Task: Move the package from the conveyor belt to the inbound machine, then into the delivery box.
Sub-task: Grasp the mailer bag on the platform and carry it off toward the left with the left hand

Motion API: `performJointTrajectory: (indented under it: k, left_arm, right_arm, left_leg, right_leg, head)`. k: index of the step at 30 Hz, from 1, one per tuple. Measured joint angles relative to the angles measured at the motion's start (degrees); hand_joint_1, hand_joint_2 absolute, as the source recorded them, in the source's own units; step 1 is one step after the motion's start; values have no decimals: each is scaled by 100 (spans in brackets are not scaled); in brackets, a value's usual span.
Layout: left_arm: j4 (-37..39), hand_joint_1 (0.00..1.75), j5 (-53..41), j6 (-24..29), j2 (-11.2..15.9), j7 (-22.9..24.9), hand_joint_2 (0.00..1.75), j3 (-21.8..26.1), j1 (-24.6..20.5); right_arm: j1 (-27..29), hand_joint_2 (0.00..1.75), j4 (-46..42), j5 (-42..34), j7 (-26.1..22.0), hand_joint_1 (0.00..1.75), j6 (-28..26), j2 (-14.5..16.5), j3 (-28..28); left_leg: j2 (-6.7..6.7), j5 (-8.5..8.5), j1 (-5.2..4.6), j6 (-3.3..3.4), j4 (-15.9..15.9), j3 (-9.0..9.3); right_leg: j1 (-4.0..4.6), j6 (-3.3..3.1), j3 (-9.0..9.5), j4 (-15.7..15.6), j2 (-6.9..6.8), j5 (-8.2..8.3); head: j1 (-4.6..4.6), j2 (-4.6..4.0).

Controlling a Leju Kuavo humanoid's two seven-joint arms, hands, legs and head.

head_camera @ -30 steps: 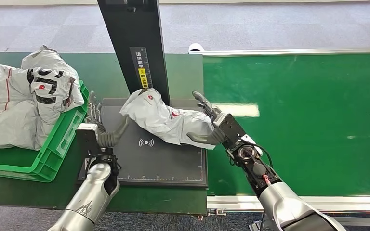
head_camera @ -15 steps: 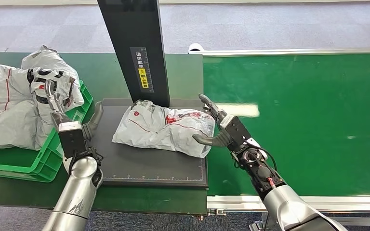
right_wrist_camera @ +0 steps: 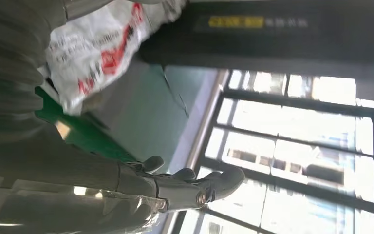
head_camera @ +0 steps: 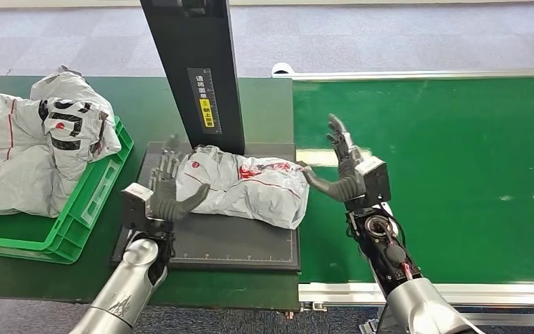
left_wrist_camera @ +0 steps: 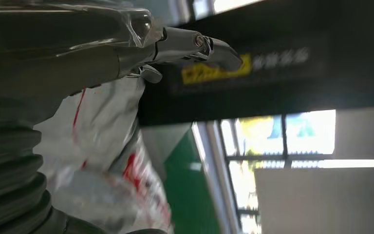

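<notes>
The package (head_camera: 243, 184), a grey-white poly bag with red print, lies flat on the inbound machine's black scan plate (head_camera: 229, 243). My left hand (head_camera: 170, 191) is at the bag's left end, fingers spread, with the thumb against the bag but not gripping it. My right hand (head_camera: 344, 170) is open and raised just off the bag's right end, over the edge of the green conveyor belt (head_camera: 459, 174). The left wrist view has the package (left_wrist_camera: 107, 161) beside my outstretched fingers (left_wrist_camera: 195, 46). In the right wrist view the package (right_wrist_camera: 102, 48) lies apart from my straight fingers (right_wrist_camera: 190, 187).
The machine's black column (head_camera: 195, 69) rises right behind the package. The green delivery box (head_camera: 90, 209) stands to the left of the plate, heaped with several other bags (head_camera: 35, 146). A metal rail (head_camera: 417, 75) borders the belt's far side.
My right hand drew back up over the belt. My left hand swung out toward the crate, then returned to the bag's left end. The bag settled flat.
</notes>
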Motion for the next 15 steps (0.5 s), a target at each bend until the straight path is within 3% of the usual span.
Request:
performJointTrajectory:
  k: [2, 4, 15]
  left_arm:
    - [247, 0, 426, -870, 41, 255, 175, -149, -5]
    - [447, 0, 691, -1319, 61, 425, 175, -240, -31]
    - [880, 0, 794, -1460, 107, 548, 175, -438, -175]
  right_arm:
    - [114, 175, -218, -216, 158, 0, -282, -1, -176]
    - [232, 175, -387, -393, 294, 0, -398, -6, -301]
    - [515, 175, -775, -537, 373, 0, -460, -33, -478]
  left_leg:
    - [-1, 0, 0, 0, 0, 0]
    - [-1, 0, 1, 0, 0, 0]
    - [-1, 0, 1, 0, -1, 0]
  right_leg:
    - [0, 0, -1, 0, 0, 0]
    - [1, 0, -2, 0, 0, 0]
    - [2, 0, -1, 0, 0, 0]
  head:
    - [0, 0]
    - [-1, -1]
    - [1, -1]
